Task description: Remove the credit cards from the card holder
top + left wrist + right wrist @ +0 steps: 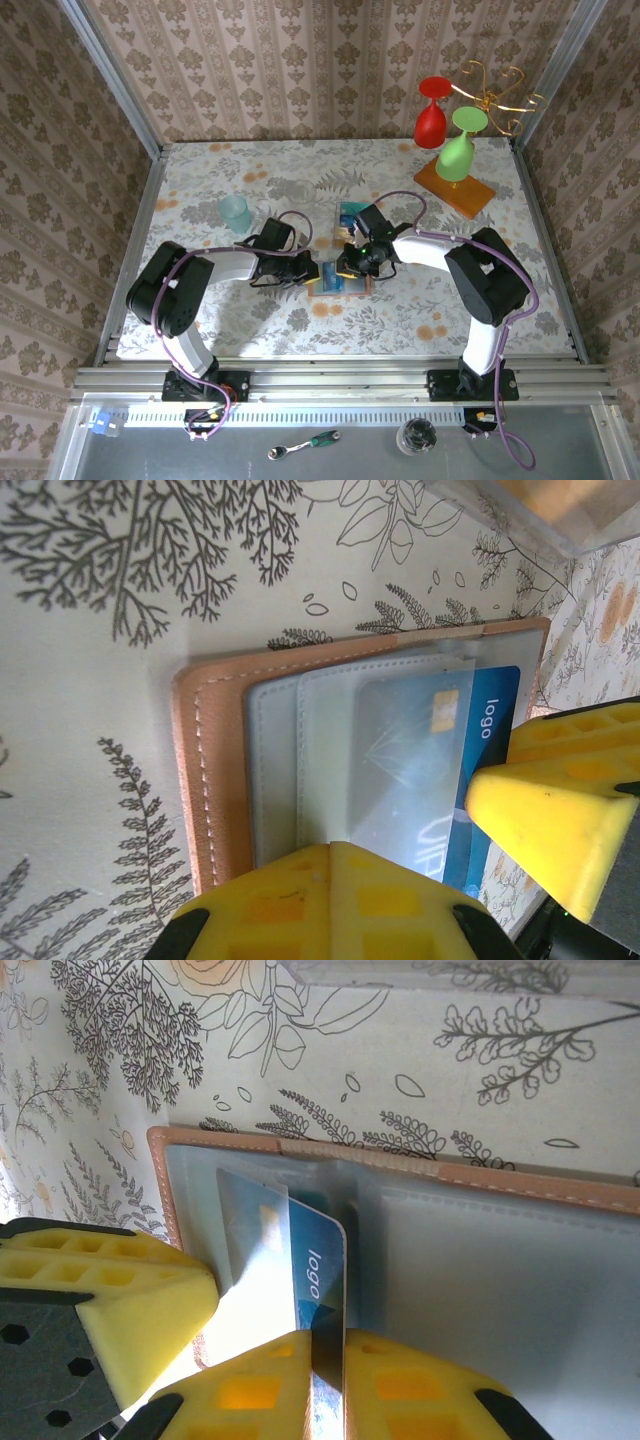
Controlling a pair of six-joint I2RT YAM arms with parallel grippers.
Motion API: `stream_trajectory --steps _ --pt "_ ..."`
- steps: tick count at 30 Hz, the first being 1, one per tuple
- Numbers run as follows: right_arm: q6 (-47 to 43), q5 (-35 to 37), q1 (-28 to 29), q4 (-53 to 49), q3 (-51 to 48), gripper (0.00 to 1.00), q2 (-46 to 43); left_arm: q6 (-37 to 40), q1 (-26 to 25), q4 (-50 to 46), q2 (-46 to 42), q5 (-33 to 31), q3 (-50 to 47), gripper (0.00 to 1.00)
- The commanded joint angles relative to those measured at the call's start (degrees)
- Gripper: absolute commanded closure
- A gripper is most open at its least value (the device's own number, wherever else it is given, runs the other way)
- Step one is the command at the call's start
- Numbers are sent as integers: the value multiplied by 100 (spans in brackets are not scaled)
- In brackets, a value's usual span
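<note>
The blue card point(315, 1250) is a thin, stiff, slick bit of plastic. We judge it light enough that only the pocket's friction holds it back. Its flat faces give little purchase, so the place to take it is the free edge standing clear of the translucent pocket, pinched face to face. The card holder point(215, 780) looks soft, light and leather-like. We expect it to drag along with the card unless something pins it.

The card holder lies open, grey-blue inner face up, on the floral surface point(250, 330). The blue card sits in one of its pocket panels, partly drawn out toward the holder's fold (the printed word "logo" is already uncovered).

The right end effector point(328, 1365) is closing on that card. In its wrist view the card's edge runs down between the two yellow pads, close to the holder's fold. The left end effector point(330, 870) is closed, its yellow tips together over the same panel, toward the holder's outer edge. It seems placed to hold the card holder down, though we cannot tell whether it actually presses.

In our judgement the pull should stay flat in the plane of the holder's pocket, toward the fold, so the card slides rather than bends or lifts the holder.
</note>
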Motion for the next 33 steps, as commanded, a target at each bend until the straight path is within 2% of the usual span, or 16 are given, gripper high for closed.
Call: stream_trajectory --steps 1,24,33 --pt "-31 92 -46 -128 -132 85 -218 141 6 -311 67 -83 27 100" --pt "-378 354 -195 -813 12 90 -971 58 -21 -122 -39 -75 -3 100" --pt "-927 502 -195 -1435 449 93 -954 23 -21 -56 -90 -50 138 100"
